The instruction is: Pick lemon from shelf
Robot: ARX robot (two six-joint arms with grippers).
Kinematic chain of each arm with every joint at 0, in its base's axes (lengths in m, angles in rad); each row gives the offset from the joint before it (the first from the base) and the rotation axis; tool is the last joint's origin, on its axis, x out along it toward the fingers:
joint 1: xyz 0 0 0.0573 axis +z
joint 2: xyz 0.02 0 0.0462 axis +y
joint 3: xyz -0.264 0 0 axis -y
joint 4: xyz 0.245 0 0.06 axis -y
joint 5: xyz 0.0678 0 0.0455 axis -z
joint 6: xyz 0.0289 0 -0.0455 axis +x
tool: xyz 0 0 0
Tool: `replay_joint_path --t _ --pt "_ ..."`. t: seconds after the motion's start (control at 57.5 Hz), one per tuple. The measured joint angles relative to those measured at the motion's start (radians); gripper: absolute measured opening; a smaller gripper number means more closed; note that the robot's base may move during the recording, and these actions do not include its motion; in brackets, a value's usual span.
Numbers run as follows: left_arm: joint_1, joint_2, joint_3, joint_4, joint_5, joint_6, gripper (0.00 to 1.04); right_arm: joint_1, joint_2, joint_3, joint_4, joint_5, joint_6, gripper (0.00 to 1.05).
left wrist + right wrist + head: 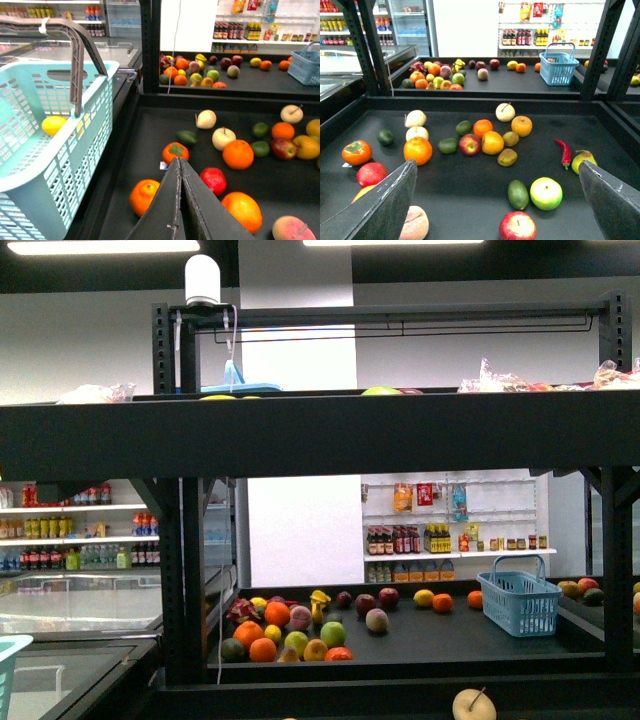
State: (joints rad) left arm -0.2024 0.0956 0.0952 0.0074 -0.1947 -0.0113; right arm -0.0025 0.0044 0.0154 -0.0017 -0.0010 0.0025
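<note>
The lemon (53,125) lies inside the basket (75,165) — picked, I'd judge; left gripper (180,167) pressed together, right gripper (495,200) spread wide.

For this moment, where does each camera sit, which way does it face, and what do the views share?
Front view: on the body, facing level through the shelf toward a farther fruit display; no arm shows.
Left wrist view: on the left arm, looking down past the shut left gripper at fruit; a turquoise basket holds the lemon.
Right wrist view: on the right arm, looking over the fruit between the wide-open jaws of the right gripper.
Shared: both wrist views show the persimmon; all three show the blue basket.
</note>
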Motion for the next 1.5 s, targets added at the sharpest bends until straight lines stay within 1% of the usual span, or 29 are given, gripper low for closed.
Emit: replay_joint_path --t 0.07,0.104,0.139,0.191,0.261,0.452,0.8,0.835,0.869,0.887,0.974,0.991,1.061,1.078,1.165,1.182,1.269,1.287,1.356,1.495 --pt "0.040 -0.016 -0.014 -0.003 0.048 0.000 0.03 0.000 0.000 0.000 0.000 -0.002 0.000 0.97" --pt "0.092 -0.025 -0.019 -0.011 0.125 0.000 0.03 0.000 0.000 0.000 0.000 -0.001 0.000 0.97" --pt "0.135 -0.032 -0.023 -0.011 0.166 0.001 0.03 0.000 0.000 0.000 0.000 -0.003 0.000 0.97" --pt "0.184 -0.037 -0.031 -0.012 0.177 0.001 0.03 0.000 0.000 0.000 0.000 -0.002 0.000 0.97" --pt "0.194 -0.043 -0.035 -0.011 0.192 0.001 0.03 0.000 0.000 0.000 0.000 -0.002 0.000 0.97" --pt "0.197 -0.085 -0.080 -0.010 0.193 0.001 0.03 0.000 0.000 0.000 0.000 -0.002 0.000 0.97" --pt "0.197 -0.090 -0.082 -0.011 0.194 0.000 0.04 0.000 0.000 0.000 0.000 -0.002 0.000 0.97" --pt "0.197 -0.090 -0.082 -0.011 0.195 0.001 0.08 0.000 0.000 0.000 0.000 -0.002 0.000 0.97" --pt "0.197 -0.090 -0.082 -0.011 0.194 0.001 0.16 0.000 0.000 0.000 0.000 -0.002 0.000 0.97" --pt "0.197 -0.090 -0.082 -0.011 0.194 0.001 0.21 0.000 0.000 0.000 0.000 -0.002 0.000 0.97" --pt "0.197 -0.090 -0.082 -0.011 0.194 0.001 0.39 0.000 0.000 0.000 0.000 -0.002 0.000 0.97" --pt "0.197 -0.090 -0.082 -0.011 0.194 0.001 0.41 0.000 0.000 0.000 0.000 -0.002 0.000 0.97" --pt "0.197 -0.090 -0.082 -0.011 0.194 0.001 0.55 0.000 0.000 0.000 0.000 -0.002 0.000 0.97" --pt "0.197 -0.090 -0.082 -0.011 0.194 0.001 0.57 0.000 0.000 0.000 0.000 -0.002 0.000 0.97" --pt "0.197 -0.090 -0.082 -0.011 0.194 0.001 0.74 0.000 0.000 0.000 0.000 -0.002 0.000 0.97" --pt "0.197 -0.090 -0.082 -0.011 0.194 0.001 0.80 0.000 0.000 0.000 0.000 -0.002 0.000 0.97" --pt "0.197 -0.090 -0.082 -0.011 0.194 0.001 0.97 0.000 0.000 0.000 0.000 -0.002 0.000 0.97" --pt "0.197 -0.090 -0.082 -0.011 0.194 0.003 0.99 0.000 0.000 0.000 0.000 -0.002 0.000 0.97" --pt "0.197 -0.090 -0.082 -0.011 0.194 0.003 0.96 0.000 0.000 0.000 0.000 -0.002 0.000 0.97" --pt "0.197 -0.090 -0.082 -0.011 0.194 0.003 0.97 0.000 0.000 0.000 0.000 -0.002 0.000 0.97"
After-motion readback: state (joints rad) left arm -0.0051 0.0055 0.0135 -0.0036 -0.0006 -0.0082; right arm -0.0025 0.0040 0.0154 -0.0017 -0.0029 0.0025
